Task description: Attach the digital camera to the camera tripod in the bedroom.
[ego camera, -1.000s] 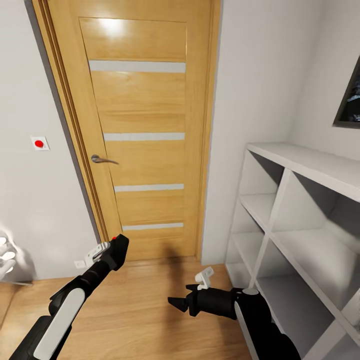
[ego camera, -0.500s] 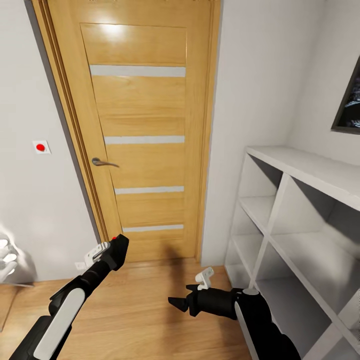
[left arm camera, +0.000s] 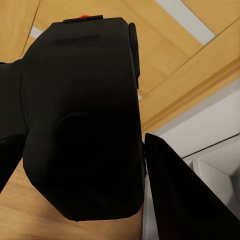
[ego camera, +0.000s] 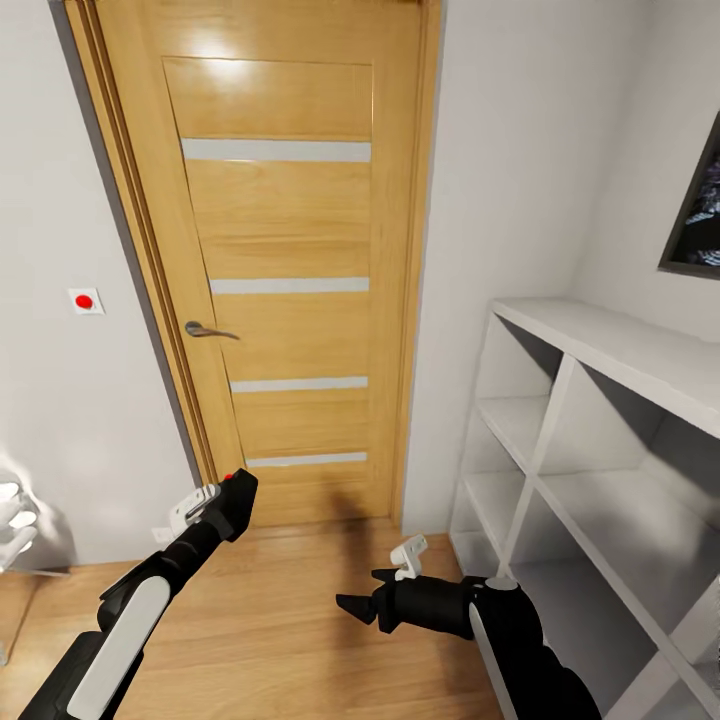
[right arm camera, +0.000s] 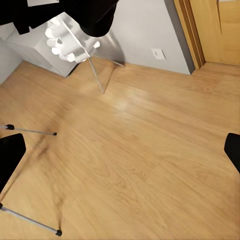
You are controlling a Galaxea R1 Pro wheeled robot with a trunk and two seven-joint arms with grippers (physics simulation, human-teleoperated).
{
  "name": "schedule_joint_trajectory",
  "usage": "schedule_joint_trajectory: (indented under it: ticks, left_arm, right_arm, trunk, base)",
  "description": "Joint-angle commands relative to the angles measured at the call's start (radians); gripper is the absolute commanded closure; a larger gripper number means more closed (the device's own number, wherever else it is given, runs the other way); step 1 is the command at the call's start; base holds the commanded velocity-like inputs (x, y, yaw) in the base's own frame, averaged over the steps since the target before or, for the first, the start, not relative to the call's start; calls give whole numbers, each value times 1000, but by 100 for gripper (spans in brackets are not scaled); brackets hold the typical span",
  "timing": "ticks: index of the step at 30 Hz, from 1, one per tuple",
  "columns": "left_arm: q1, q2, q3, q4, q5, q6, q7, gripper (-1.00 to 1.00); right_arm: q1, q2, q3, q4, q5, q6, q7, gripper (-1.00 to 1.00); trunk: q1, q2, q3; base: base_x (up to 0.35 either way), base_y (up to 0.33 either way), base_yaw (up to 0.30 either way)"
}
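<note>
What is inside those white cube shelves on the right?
The white cube shelves look bare in every compartment that shows; the lowest ones are partly covered by the right arm.

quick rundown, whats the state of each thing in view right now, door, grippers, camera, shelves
door: shut, handle level
digital camera: held in the left gripper, red button on top
left gripper: shut on the digital camera, raised in front of the door
right gripper: open, nothing in it, above the wood floor
white cube shelves: visible compartments empty
silver legs: standing on the floor; what they belong to I cannot tell
</note>
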Motion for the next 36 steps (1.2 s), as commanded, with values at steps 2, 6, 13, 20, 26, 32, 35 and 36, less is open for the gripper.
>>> schedule_joint_trajectory:
  ticks: [2,6,13,20,26,32,35,36]
  left_arm:
    - [-1,1,-2,-1,7,1,7,100]
    - [-1,1,-1,2,8,1,7,100]
    - [-1,1,0,4,11,1,8,100]
    - [-1,-1,0,45,14,11,9,100]
    - [-1,1,-2,115,-2,17,8,100]
    - [-1,-1,-7,210,-2,66,8,100]
    - [-1,-3,-7,276,-3,82,7,100]
    - [-1,-3,-8,300,-3,85,7,100]
  right_arm:
    - [-1,1,-3,0,11,3,9,-100]
    - [-1,-1,-12,2,9,2,8,-100]
    - [-1,-2,-84,-6,10,-1,-8,-100]
    - [-1,-4,-122,-7,12,-41,-51,-100]
    - [-1,-24,-139,4,8,-46,-150,-100]
    - [-1,-109,-148,146,1,-47,-253,-100]
    - [-1,-131,-153,240,1,-49,-260,-100]
    - [-1,-138,-155,275,1,-49,-261,-100]
  trunk:
    - [-8,13,5]
    - [-23,41,18]
    - [-50,90,40]
    - [-77,139,62]
    - [-100,181,80]
    - [-123,223,99]
    - [-134,244,109]
    - [-138,251,112]
  base:
    - [0,0,0]
    - [0,0,0]
    - [0,0,0]
    - [0,0,0]
    - [0,0,0]
    - [0,0,0]
    - [0,0,0]
    - [0,0,0]
